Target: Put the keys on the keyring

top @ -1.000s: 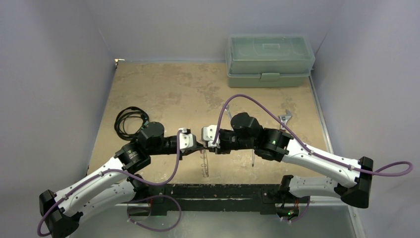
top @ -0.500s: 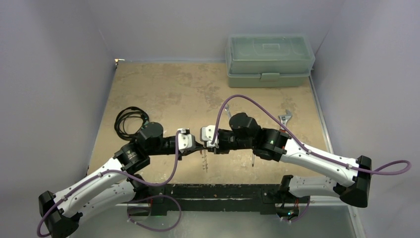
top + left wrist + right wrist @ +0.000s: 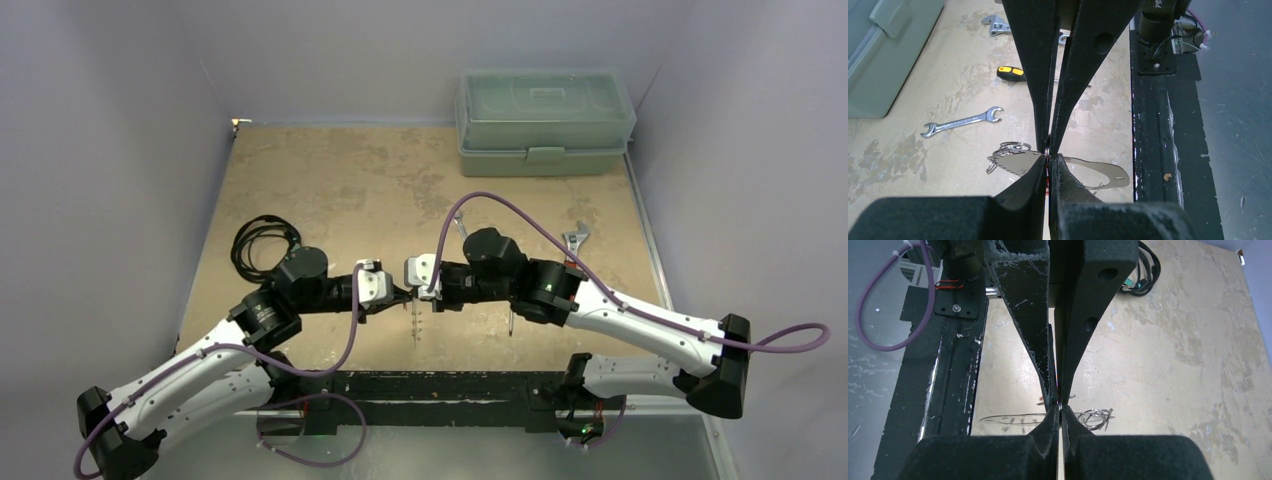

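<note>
My left gripper [image 3: 399, 293] and right gripper [image 3: 417, 292] meet tip to tip above the near middle of the table. Both are shut on the same thin metal edge of the keyring [image 3: 415, 322], which hangs below them. In the left wrist view my gripper [image 3: 1048, 156] pinches the silvery oval loop [image 3: 1098, 174], with small split rings [image 3: 1010, 148] at its left end. In the right wrist view my gripper [image 3: 1060, 408] pinches the same loop [image 3: 1008, 418], with rings [image 3: 1095, 417] on the right. A bit of red [image 3: 1041, 401] shows beside the fingers. I cannot make out separate keys.
A green toolbox [image 3: 545, 120] stands at the back right. A coiled black cable [image 3: 262, 245] lies left. A small silver spanner [image 3: 962, 121], a yellow-handled screwdriver [image 3: 1010, 73] and an adjustable wrench [image 3: 576, 240] lie on the table. The black base rail [image 3: 450, 385] runs along the near edge.
My left gripper stays shut and my right gripper has just closed. The hanging loop has turned or swung a little and looks shorter.
</note>
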Robot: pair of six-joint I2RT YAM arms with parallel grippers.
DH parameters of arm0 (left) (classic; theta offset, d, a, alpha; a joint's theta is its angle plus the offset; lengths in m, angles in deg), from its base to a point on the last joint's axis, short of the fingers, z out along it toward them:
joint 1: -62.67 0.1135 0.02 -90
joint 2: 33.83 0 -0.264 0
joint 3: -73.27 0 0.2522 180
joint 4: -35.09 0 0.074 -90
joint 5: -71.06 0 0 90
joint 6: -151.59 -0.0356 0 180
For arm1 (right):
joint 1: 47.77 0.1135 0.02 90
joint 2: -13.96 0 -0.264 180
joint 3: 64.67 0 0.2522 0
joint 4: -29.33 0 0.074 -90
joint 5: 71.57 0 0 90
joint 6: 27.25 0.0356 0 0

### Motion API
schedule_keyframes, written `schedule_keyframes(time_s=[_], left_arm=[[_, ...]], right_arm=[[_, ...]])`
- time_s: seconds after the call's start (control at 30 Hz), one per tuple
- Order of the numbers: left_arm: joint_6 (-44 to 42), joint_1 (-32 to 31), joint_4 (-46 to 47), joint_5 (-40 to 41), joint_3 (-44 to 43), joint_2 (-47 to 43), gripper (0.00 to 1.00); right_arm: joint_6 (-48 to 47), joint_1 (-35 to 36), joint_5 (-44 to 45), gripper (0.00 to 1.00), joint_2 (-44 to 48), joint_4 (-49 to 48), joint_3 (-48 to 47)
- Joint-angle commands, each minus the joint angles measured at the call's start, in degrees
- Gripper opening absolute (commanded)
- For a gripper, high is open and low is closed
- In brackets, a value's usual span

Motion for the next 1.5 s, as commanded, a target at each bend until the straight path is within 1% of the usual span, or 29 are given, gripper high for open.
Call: schedule_keyframes(time_s=[0.0,0.03,0.07,0.13,0.2,0.27,0.33,0.4,0.47,0.63,0.8,0.9,1.03,1.2,1.23,1.27,1.37,1.47], left_arm=[[-0.3,0.1,3.7,-1.9,-2.1,-1.8,0.00],[-0.3,0.1,3.8,-1.8,-2.1,-2.0,0.00],[-0.3,0.1,3.8,-1.5,-2.2,-2.2,0.06],[-0.2,0.1,3.8,-0.8,-2.2,-2.7,0.29],[-0.3,0.1,4.1,-0.1,-2.0,-3.5,0.44],[-0.1,0.1,4.5,0.4,-1.6,-4.5,0.51],[-0.1,0.1,4.8,0.9,-1.4,-5.1,0.53],[0.0,0.2,5.0,1.2,-1.4,-5.4,0.53],[0.0,0.1,5.2,1.4,-1.4,-5.6,0.50],[0.1,0.2,6.0,1.4,-0.9,-6.2,0.36],[0.4,0.1,6.5,1.1,-0.9,-6.1,0.27],[0.6,0.2,6.9,0.9,-0.8,-6.5,0.26],[0.6,0.2,7.2,0.5,-0.5,-6.7,0.28],[0.6,0.1,6.7,0.0,-0.7,-5.7,0.26],[0.5,0.2,6.6,-0.1,-0.8,-5.5,0.24],[0.5,0.1,6.5,-0.3,-1.0,-5.2,0.19],[0.4,0.2,6.5,-0.7,-1.0,-5.0,0.00],[0.4,0.1,6.7,-1.0,-0.9,-4.9,0.00]], right_arm=[[0.1,0.1,-1.4,0.00,1.3,-2.9,0.5],[0.2,0.1,-1.4,0.00,1.8,-3.5,0.8],[0.4,0.1,-1.4,0.00,2.3,-4.0,1.1],[0.4,0.1,-1.7,0.00,3.4,-5.3,1.6],[0.8,0.1,-1.8,0.00,4.7,-6.8,2.3],[1.1,0.1,-1.8,0.00,6.2,-8.1,2.9],[1.6,0.1,-1.8,0.00,7.6,-9.4,3.7],[2.2,0.1,-1.5,0.00,9.1,-10.8,4.5],[2.9,0.1,-1.3,0.00,10.5,-12.6,5.6],[3.9,0.1,-1.3,0.00,12.3,-13.9,6.7],[3.9,0.1,-1.5,0.00,12.3,-14.1,6.9],[3.8,0.1,-1.5,0.00,12.0,-14.4,6.9],[3.7,0.1,-1.7,0.00,11.4,-14.7,7.0],[3.7,0.1,-2.1,0.00,11.3,-15.2,7.0],[3.7,0.1,-2.1,0.00,11.2,-15.2,7.0],[3.7,0.1,-2.1,0.00,11.1,-15.2,7.1],[3.6,0.1,-2.2,0.00,10.7,-15.0,6.7],[3.5,0.1,-2.3,0.00,10.7,-15.1,6.7]])
